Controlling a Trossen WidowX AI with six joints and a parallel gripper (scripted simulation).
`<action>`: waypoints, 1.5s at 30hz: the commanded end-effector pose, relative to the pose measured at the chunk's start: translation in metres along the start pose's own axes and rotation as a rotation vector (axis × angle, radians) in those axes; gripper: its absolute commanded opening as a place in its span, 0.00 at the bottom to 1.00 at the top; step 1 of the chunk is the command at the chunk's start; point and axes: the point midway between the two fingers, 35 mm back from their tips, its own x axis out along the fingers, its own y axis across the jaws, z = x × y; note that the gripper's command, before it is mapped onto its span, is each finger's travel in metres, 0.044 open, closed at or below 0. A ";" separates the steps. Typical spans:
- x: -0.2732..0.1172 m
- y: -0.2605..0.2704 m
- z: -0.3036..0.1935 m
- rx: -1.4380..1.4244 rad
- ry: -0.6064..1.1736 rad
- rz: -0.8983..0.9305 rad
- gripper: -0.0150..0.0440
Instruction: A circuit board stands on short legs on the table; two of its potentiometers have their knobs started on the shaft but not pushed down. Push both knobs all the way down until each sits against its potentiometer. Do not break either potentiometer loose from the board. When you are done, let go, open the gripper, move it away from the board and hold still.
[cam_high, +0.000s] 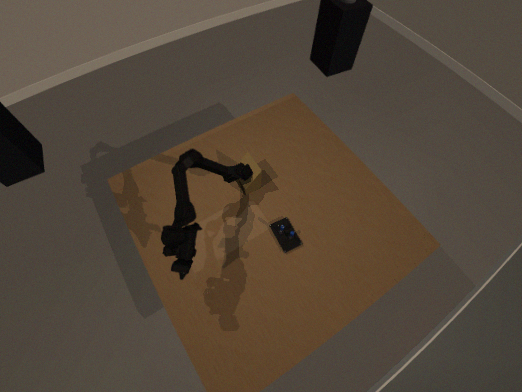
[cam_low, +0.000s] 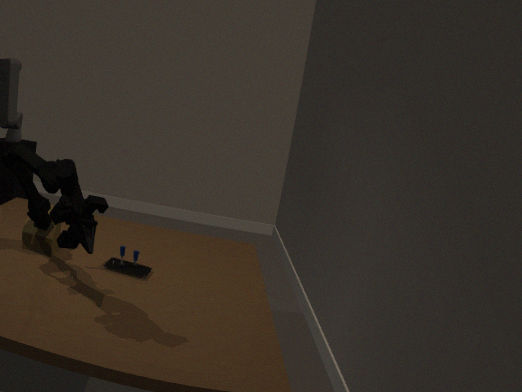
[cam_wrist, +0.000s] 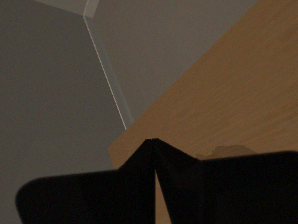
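The circuit board (cam_high: 291, 245) (cam_low: 141, 272) is a dark rectangle standing low on the table. Two blue knobs stand on it, one (cam_high: 282, 227) (cam_low: 122, 251) and the other (cam_high: 292, 233) (cam_low: 136, 255). In the exterior view both knobs stand high, with thin pale shafts showing beneath them. The potentiometers are too small to make out clearly. My black gripper (cam_high: 182, 276) (cam_low: 91, 251) (cam_wrist: 154, 140) is shut and empty, its fingertips together. It is in the air, well away from the board and touching neither knob. The board is out of the wrist view.
A yellowish block (cam_high: 254, 162) (cam_low: 30, 235) is by the arm's base. The arm's shadow falls across the wooden table (cam_high: 350, 210) (cam_low: 210, 280). The wrist view shows a table corner, floor and wall. Two dark boxes (cam_high: 340, 37) (cam_high: 17, 150) are beyond the table.
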 end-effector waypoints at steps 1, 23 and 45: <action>0.005 -0.008 -0.039 -0.110 0.089 -0.045 0.25; -0.021 -0.047 -0.201 -0.667 0.505 -0.156 0.25; -0.092 -0.093 -0.310 -1.236 0.837 -0.140 0.25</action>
